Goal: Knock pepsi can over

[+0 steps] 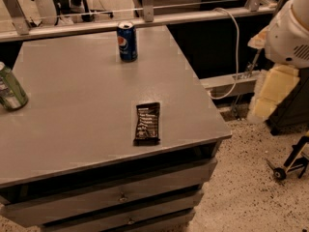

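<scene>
The pepsi can, blue with a round red-white-blue logo and a silver top, stands upright near the far edge of the grey table. My arm's white housing is at the right edge of the view, off the table. The cream-coloured gripper hangs below it over the floor, well to the right of the can and touching nothing.
A green can stands at the table's left edge. A flat black snack wrapper lies near the front edge. A metal rail runs behind the table. A cable hangs at the right. A wheeled stand is on the floor.
</scene>
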{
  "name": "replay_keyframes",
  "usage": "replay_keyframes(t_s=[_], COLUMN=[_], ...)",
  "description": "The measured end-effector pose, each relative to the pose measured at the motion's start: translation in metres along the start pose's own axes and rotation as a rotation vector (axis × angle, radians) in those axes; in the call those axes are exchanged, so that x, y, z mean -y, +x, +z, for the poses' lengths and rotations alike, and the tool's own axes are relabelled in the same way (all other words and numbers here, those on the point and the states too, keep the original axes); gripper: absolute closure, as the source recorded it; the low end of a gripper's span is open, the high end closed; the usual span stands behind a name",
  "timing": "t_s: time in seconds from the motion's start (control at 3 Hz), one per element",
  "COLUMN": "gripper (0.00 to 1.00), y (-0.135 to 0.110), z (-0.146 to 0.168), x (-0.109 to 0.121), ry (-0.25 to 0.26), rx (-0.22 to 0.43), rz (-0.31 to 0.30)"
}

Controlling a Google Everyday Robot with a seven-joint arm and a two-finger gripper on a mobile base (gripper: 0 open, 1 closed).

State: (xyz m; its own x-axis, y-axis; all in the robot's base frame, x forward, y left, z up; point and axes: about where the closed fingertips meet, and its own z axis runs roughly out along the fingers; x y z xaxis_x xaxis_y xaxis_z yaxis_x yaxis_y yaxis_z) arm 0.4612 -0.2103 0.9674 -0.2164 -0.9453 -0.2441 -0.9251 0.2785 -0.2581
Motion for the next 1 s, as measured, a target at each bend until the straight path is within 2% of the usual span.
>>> replay_keyframes(t_s=[0.33,0.67,1.0], gripper=[0.0,0.0,0.0], y=[-0.025,-0.045,-0.049], z=[0.048,0.083,0.084], x=[0.069,0.126,0.127], ry=[0.064,0.117,0.118], rx=[0.076,0.152,0.171], rz=[0.014,0.032,0.036])
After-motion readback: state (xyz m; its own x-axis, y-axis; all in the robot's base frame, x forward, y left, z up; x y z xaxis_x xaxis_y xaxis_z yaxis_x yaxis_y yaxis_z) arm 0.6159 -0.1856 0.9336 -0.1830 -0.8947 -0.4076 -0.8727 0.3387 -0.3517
